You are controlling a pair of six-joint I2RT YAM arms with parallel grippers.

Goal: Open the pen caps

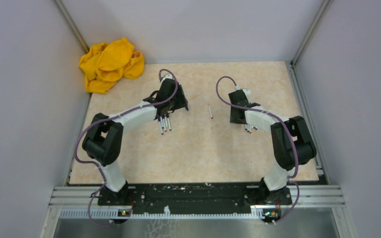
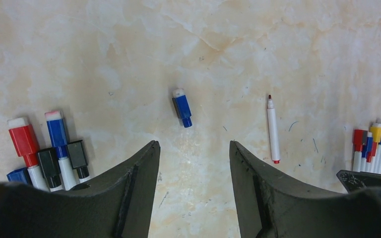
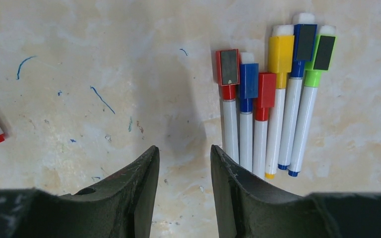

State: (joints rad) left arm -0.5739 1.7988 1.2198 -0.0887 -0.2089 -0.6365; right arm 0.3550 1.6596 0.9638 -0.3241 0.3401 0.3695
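Note:
A loose blue pen cap lies on the table just ahead of my left gripper, which is open and empty. It shows as a speck in the top view. An uncapped pen with a red tip lies to its right, also seen in the top view. Several capped pens with red, blue and black caps lie left of that gripper. My right gripper is open and empty, and a row of several capped pens lies just right of it.
A crumpled yellow cloth lies at the table's back left corner. Grey walls close in the table on three sides. Pen marks stain the table top. The right pen row also shows in the left wrist view.

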